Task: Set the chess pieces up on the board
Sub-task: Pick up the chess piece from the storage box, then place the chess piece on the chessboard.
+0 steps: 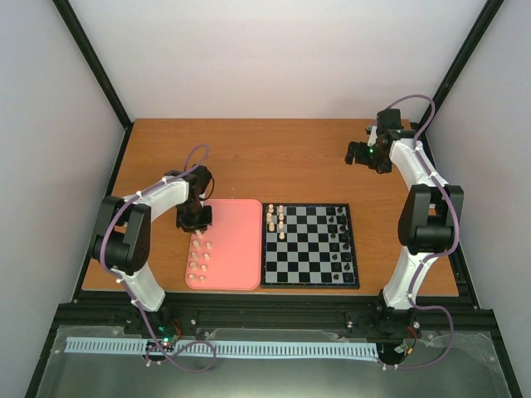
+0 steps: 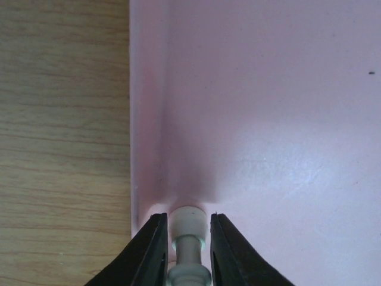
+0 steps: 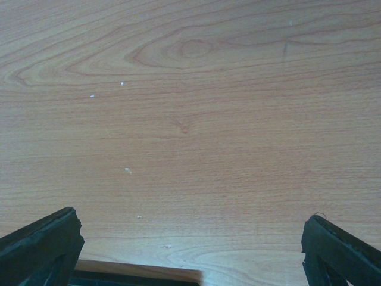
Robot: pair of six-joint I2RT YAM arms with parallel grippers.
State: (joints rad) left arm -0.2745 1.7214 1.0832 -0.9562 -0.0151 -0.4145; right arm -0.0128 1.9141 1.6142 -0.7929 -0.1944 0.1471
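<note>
pressed in from 9 and 3 o'clock on one cream chess piece [image 2: 189, 247]: the dark fingers [image 2: 149, 253] of the left gripper [image 2: 189, 219], pinching it at the bottom edge of the wrist view. cannot tell whether standing on the pink tray [image 2: 268, 119] or lifted just off it. from above, held over the tray's 11 o'clock corner, right by its left rim. strung out toward 6 o'clock from there, down the tray's left side: more loose chess pieces [image 1: 199, 257], near the gripper but apart from it. just beside the tray at 3 o'clock: the board [image 1: 309, 265], with a small cluster of cream figures standing in its 10 o'clock corner and black pieces [image 1: 338, 236] along its 3 o'clock edge. well apart, at 1 o'clock from the board: the right gripper [image 1: 353, 154], spread wide over the bare wooden table [image 3: 190, 119].
</note>
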